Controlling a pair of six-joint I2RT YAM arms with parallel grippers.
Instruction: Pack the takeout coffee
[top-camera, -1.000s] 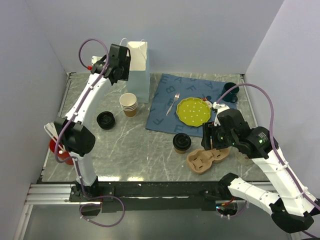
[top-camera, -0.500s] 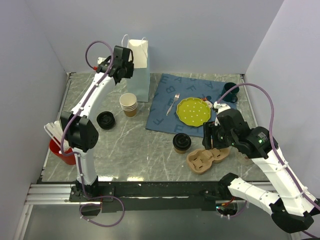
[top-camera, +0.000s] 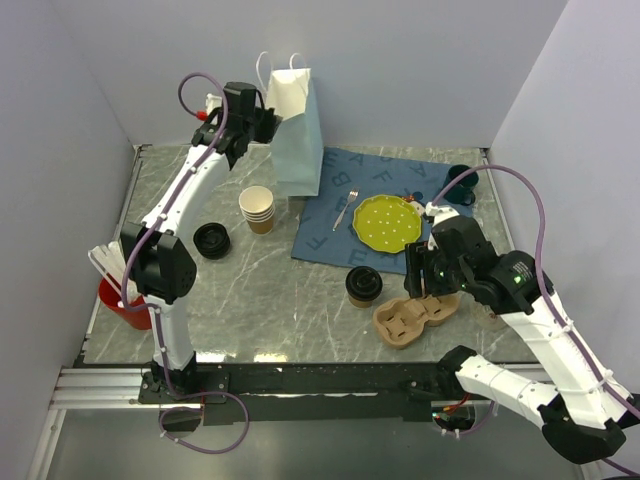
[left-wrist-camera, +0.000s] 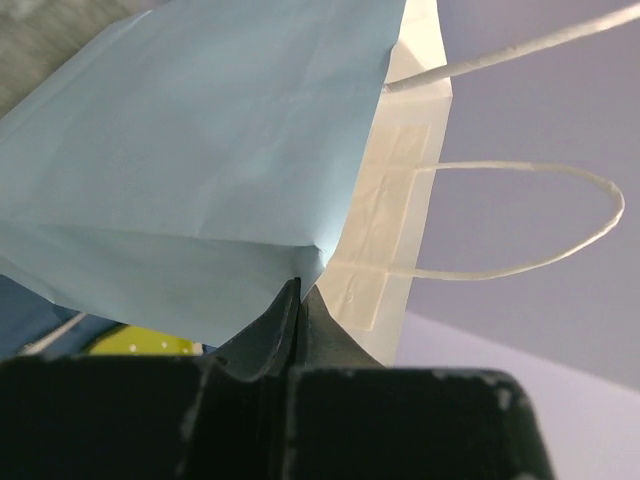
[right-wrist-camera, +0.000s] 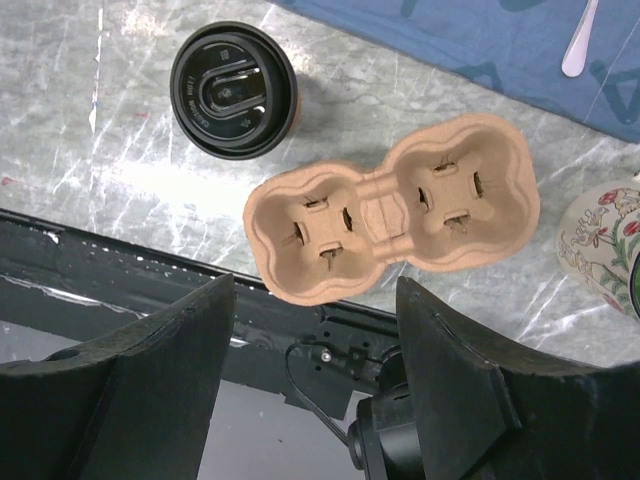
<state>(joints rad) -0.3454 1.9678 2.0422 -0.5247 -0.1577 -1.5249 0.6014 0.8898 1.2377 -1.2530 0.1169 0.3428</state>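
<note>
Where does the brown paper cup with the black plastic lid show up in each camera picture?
Top external: the lidded brown paper cup sits low centre.
Left wrist: not in it.
Right wrist: the cup, upper left.
Shared landmark: the tan cardboard cup carrier beside it.

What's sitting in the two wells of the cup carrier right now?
Nothing: both wells of the cup carrier show only their cardboard tabs. The takeout coffee stands beside it, lid on. Whatever lies under the carrier is covered.
</note>
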